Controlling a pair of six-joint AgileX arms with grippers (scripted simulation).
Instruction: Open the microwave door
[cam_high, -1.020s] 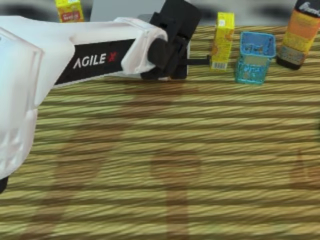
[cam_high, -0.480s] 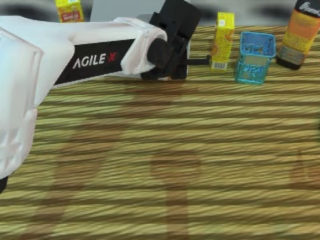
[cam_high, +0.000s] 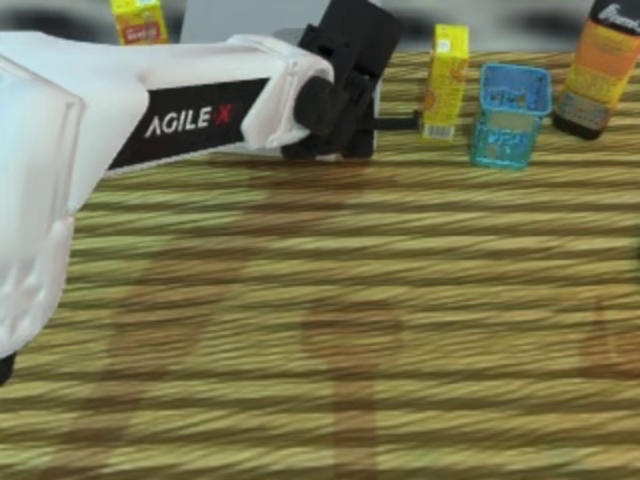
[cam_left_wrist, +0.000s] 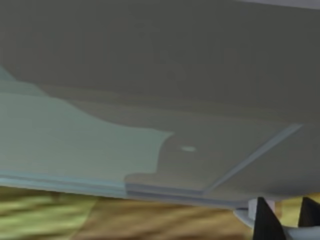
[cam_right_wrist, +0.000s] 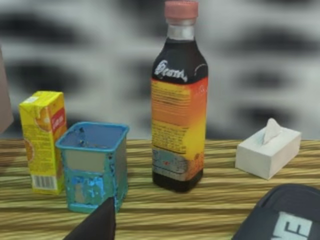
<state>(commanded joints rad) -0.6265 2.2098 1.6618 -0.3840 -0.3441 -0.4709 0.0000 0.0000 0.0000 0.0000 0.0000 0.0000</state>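
Observation:
The microwave (cam_high: 250, 18) stands at the back of the table, left of centre, and only its grey top shows from above. My left arm reaches across to its front right corner. The left gripper (cam_left_wrist: 285, 220) sits at the microwave door's (cam_left_wrist: 150, 130) handle (cam_left_wrist: 254, 205), its dark fingertips (cam_left_wrist: 264, 222) close together on either side of the pale bar. The door's grey panel and pale window fill the left wrist view. My right gripper (cam_right_wrist: 175, 225) hangs open and idle off the table's right side, outside the top view.
Right of the microwave stand a yellow juice carton (cam_high: 446, 80), a blue basket (cam_high: 510, 113) and a dark sauce bottle (cam_high: 600, 70). Another yellow carton (cam_high: 138, 20) stands at the back left. A white tissue box (cam_right_wrist: 268, 152) and a black lettered object (cam_right_wrist: 285, 215) lie further right.

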